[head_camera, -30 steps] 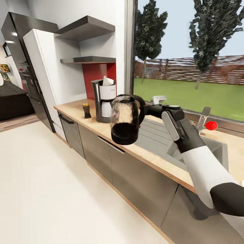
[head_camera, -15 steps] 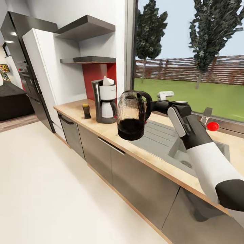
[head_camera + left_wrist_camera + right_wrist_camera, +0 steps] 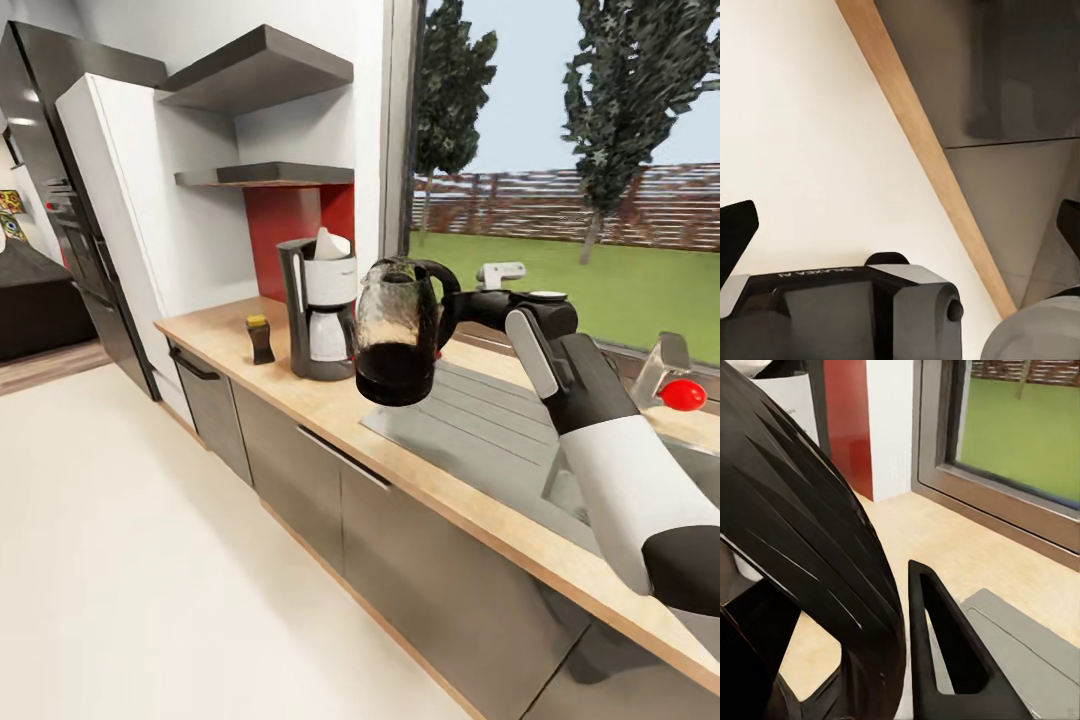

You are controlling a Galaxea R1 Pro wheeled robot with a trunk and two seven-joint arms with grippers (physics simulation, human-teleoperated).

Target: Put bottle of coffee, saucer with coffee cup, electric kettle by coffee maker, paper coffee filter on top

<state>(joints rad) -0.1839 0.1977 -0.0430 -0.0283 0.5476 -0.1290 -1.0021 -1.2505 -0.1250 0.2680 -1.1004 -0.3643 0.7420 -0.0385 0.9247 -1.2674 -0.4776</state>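
The right gripper [image 3: 452, 308] is clamped on the handle of the electric kettle [image 3: 397, 332], holding it upright in the air at the centre of the head view, above the front part of the countertop [image 3: 300, 395] where the wood meets the grey drainboard [image 3: 480, 425]. Carried by the handle, the kettle hangs level, so its dark base stays down and it can be set flat. In the right wrist view the black ribbed handle [image 3: 810, 532] fills the left side with one finger [image 3: 945, 652] pressed beside it — a firm side grip.

The coffee maker [image 3: 320, 308] stands just left of the kettle in the frame, against the red wall panel, with a white paper filter [image 3: 331, 243] already poking from its top. The bottle of coffee [image 3: 260, 339] sits on the counter further left, near the maker. That leaves bare counter right of the maker, which looks like the kettle's spot.

The left gripper [image 3: 900, 225] points down at the floor beside the cabinet fronts, its fingers spread wide and empty — parked out of the way.
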